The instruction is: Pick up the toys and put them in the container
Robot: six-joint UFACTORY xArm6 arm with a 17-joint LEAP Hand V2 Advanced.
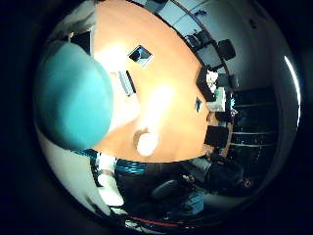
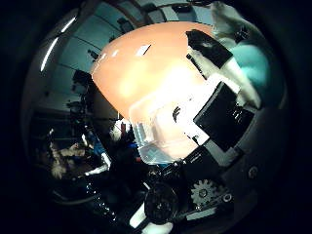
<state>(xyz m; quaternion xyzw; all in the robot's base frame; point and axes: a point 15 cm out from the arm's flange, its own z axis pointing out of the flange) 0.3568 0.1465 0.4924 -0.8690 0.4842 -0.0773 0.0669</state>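
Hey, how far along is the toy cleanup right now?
Done: nothing that shows; the clear container near the edge of the orange table looks empty. In hand: a teal toy shows close to the palm, and the hand is above the table. Left: a small white object, possibly a toy, lies on the table and has to go in.

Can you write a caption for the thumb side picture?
The hand hangs above an orange table, with a clear plastic container at the table's edge.

Orange table (image 1: 171, 73), clear container (image 2: 156, 131), robot hand (image 1: 73, 98) holding a teal toy.
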